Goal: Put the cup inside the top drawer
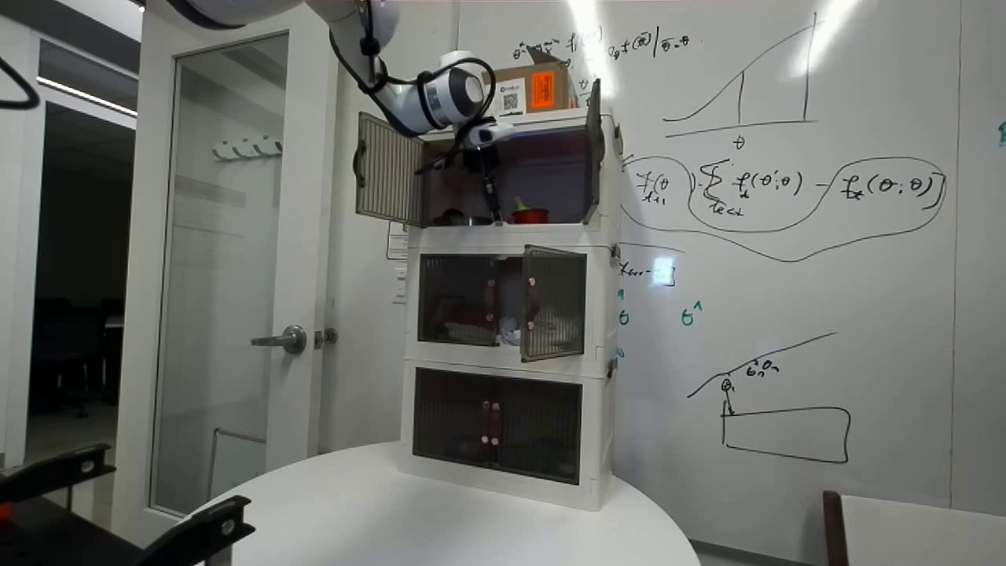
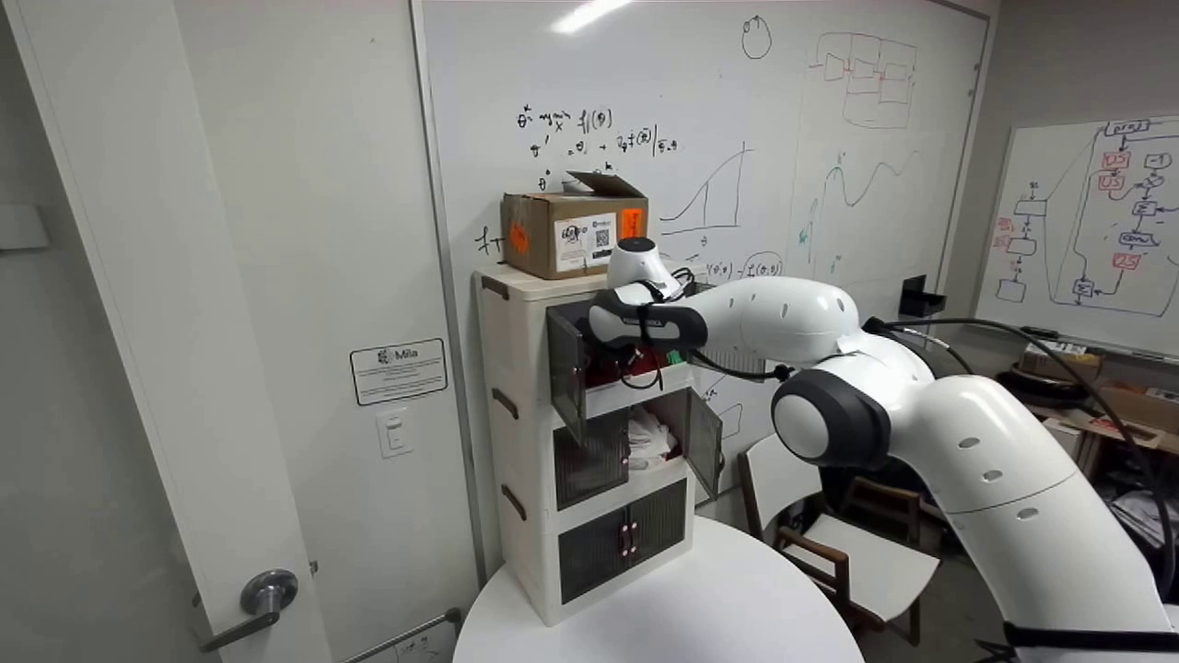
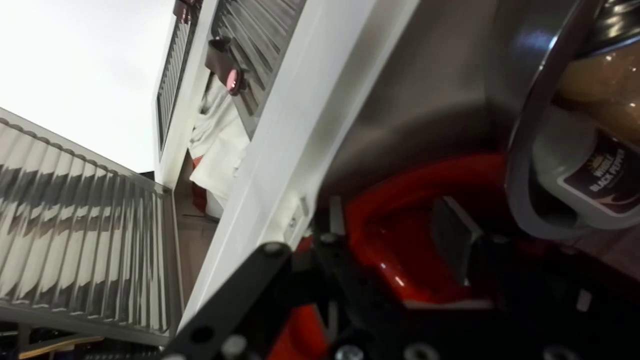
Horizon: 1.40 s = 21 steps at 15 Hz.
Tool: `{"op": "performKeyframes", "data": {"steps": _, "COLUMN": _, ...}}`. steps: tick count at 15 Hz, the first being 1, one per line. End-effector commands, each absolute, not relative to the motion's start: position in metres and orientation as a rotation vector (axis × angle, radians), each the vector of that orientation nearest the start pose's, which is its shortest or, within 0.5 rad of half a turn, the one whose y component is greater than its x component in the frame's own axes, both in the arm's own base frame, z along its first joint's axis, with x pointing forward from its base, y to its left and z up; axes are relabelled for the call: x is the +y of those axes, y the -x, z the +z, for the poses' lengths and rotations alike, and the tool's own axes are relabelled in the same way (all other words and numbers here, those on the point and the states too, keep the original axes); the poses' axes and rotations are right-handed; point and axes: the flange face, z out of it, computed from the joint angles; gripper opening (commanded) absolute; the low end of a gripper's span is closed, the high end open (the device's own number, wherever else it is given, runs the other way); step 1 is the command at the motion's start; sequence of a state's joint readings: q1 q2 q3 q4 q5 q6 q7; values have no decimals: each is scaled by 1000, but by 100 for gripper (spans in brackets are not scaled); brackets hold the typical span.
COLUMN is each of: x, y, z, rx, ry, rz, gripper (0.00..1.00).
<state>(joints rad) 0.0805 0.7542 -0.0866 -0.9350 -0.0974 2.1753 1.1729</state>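
Note:
My gripper [image 1: 493, 206] reaches into the top drawer [image 1: 550, 169], the uppermost compartment, whose two ribbed doors stand open. In the wrist view my gripper [image 3: 392, 220] is open, fingers apart. A red cup-like vessel [image 3: 400, 240] lies between them: one finger is inside its rim, the other outside its wall. More red [image 3: 305, 332] shows below the outer finger; I cannot tell if it is the same thing. In an exterior view a red vessel [image 1: 531, 215] with something green above it sits at the compartment's front, right of the fingertips. In an exterior view the arm hides the fingers [image 2: 599, 357].
A metal pan [image 3: 522, 120] holding a black pepper jar [image 3: 600, 170] stands beside the red vessel. The compartment's front lip [image 3: 300, 130] runs close to the outer finger. Open doors [image 1: 391, 169] [image 1: 595, 153] flank the arm. A middle door [image 1: 554, 303] stands ajar. A cardboard box [image 2: 576, 235] sits on top.

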Motion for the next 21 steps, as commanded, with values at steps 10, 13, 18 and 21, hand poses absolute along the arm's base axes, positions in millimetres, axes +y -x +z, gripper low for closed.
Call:
{"op": "performKeyframes", "data": {"steps": 10, "x": -6, "y": -769, "z": 539, "rx": 1367, "ry": 2623, "rz": -753, "gripper": 100}}
{"op": "performKeyframes", "data": {"steps": 13, "x": -34, "y": -747, "z": 575, "rx": 1242, "ry": 2727, "rz": -872, "gripper": 100}}
{"op": "performKeyframes", "data": {"steps": 18, "x": -34, "y": -718, "z": 556, "rx": 910, "ry": 3016, "rz": -889, "gripper": 100}}
{"op": "performKeyframes", "data": {"steps": 21, "x": -31, "y": -698, "z": 537, "rx": 681, "ry": 3097, "rz": -777, "gripper": 100}}
